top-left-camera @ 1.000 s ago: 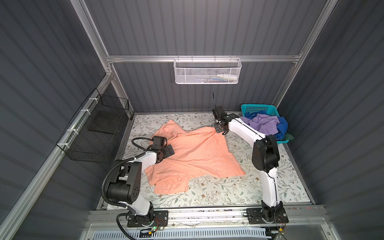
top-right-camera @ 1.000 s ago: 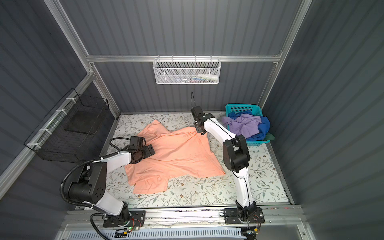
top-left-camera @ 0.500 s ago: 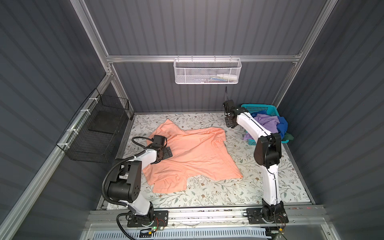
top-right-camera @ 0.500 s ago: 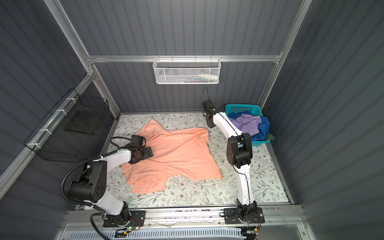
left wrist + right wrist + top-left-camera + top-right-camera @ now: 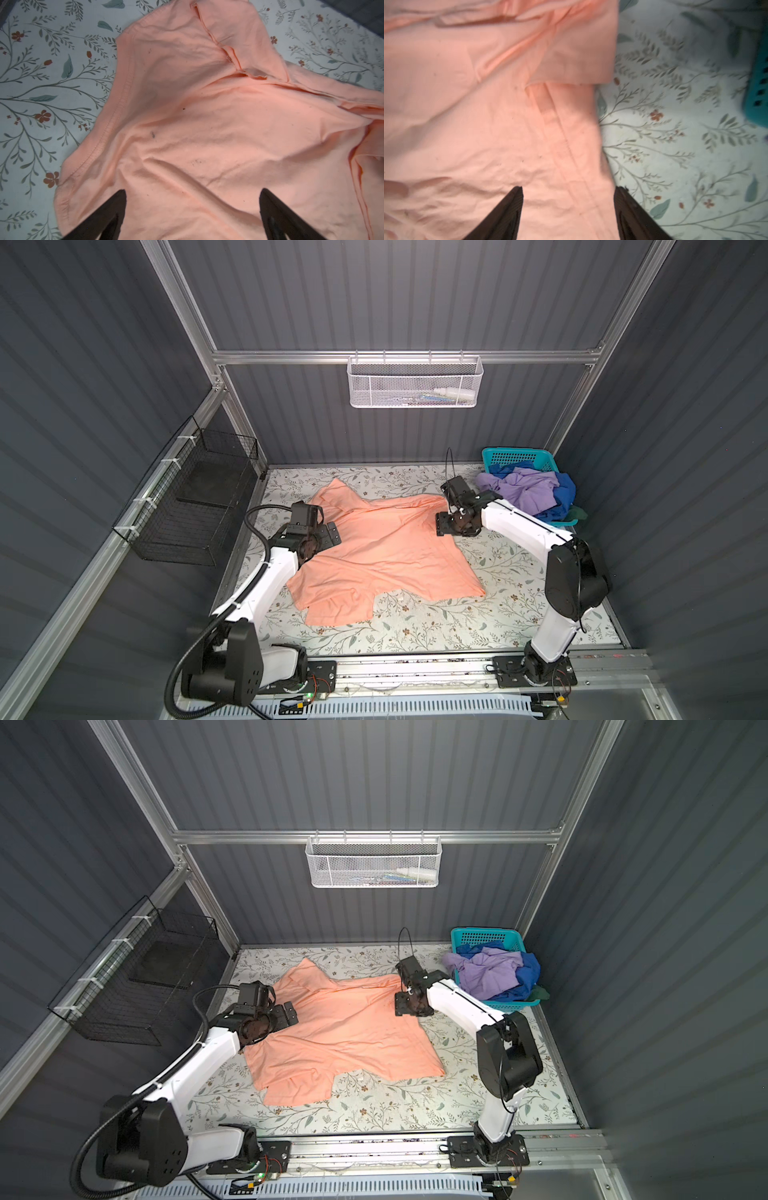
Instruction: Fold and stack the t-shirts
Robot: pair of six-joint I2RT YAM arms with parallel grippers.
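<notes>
The peach shirt (image 5: 386, 556) lies rumpled and unfolded on the surface (image 5: 498, 572). Both the left claw (image 5: 192, 207) and right claw (image 5: 568, 199) gape empty. The other shirts (image 5: 532, 489) wait in the far-right basket (image 5: 515, 456).

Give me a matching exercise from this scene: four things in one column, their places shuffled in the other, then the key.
Things
1. peach-orange t-shirt
2. lavender t-shirt
3. white mesh basket
4. black wire basket

Places
A. hanging high at the back
B. heaped in the teal basket
C. spread out on the floral table
D. mounted at the left side, above table level

Pairs: 1-C, 2-B, 3-A, 4-D
</notes>
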